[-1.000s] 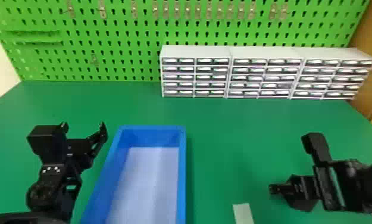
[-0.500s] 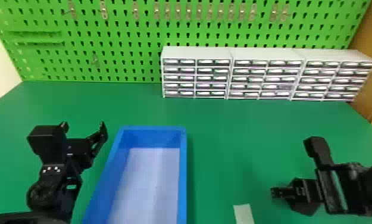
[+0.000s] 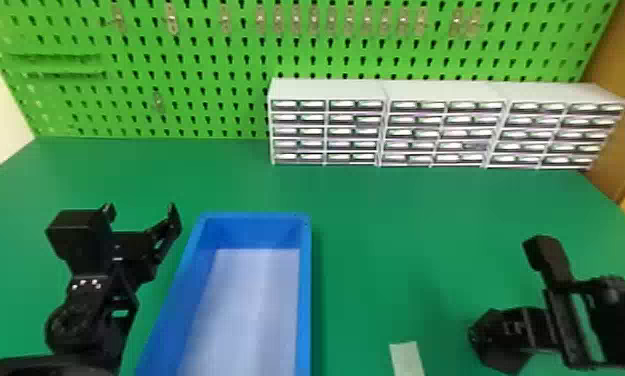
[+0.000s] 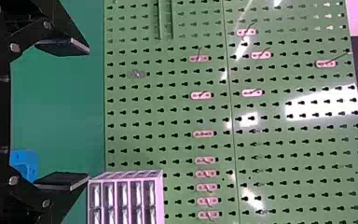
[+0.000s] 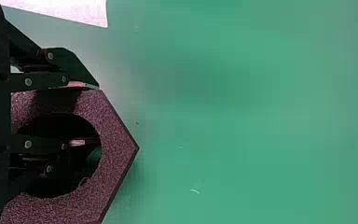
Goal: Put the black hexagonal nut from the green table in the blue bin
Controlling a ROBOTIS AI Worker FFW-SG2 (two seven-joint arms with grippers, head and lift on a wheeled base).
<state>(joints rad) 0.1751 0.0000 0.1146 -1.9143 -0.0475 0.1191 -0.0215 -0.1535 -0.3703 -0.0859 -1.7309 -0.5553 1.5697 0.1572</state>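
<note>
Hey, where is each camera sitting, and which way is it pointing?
Head view: on the head, looking forward and down at the green table, blue bin, pegboard and drawer cabinets; both arms show.
Left wrist view: on the left wrist, facing the pegboard past the left gripper, its fingers open.
Right wrist view: on the right wrist, facing down to the table past the right gripper, closed on the black hexagonal nut.
Shared: head and left wrist views both show pegboard, cabinets and bin.

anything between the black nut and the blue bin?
Yes, a pale strip on the green table, between the nut and the blue bin. It looks flat, so a lifted nut should probably clear it.
</note>
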